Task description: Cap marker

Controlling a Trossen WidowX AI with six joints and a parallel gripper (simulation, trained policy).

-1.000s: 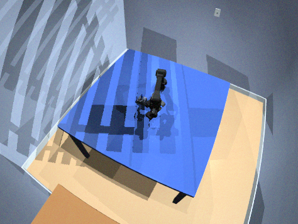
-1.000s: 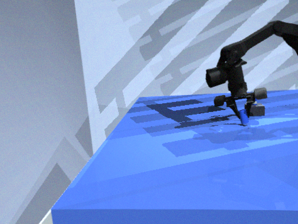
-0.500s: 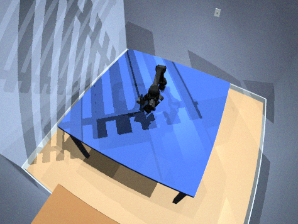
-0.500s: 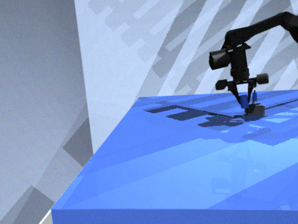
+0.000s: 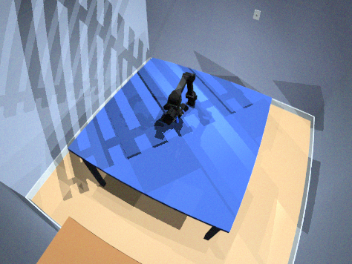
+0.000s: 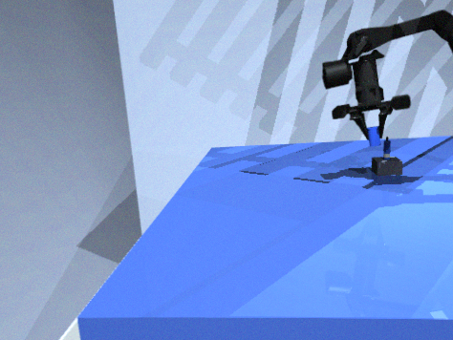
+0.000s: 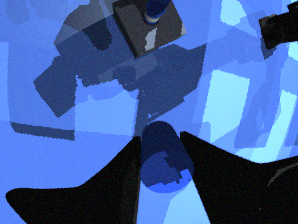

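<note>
Blue cap (image 6: 374, 136) (image 7: 166, 159) sits pinched between the jaws of the gripper (image 6: 375, 135) (image 7: 160, 139), raised off the bench (image 5: 178, 178) (image 6: 215, 248) (image 7: 30, 165), well in from its edges. Beside it, the marker (image 6: 387, 146) (image 7: 156, 9) stands uncapped in the block (image 6: 387, 166) (image 7: 145, 31). Carrying seems in hand; next, centre above the tip, then press.

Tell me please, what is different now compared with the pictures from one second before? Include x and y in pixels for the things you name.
The gripper (image 6: 375, 136) (image 7: 160, 139) has risen from low over the table (image 5: 174, 163) (image 6: 215, 239), carrying the blue cap (image 6: 374, 137) (image 7: 166, 157) up between its fingers. The cap now hangs off the table, beside the marker (image 6: 387, 146) (image 7: 156, 9) and not on it. The holder block (image 6: 387, 166) (image 7: 142, 31) seems to have stayed in place.
</note>
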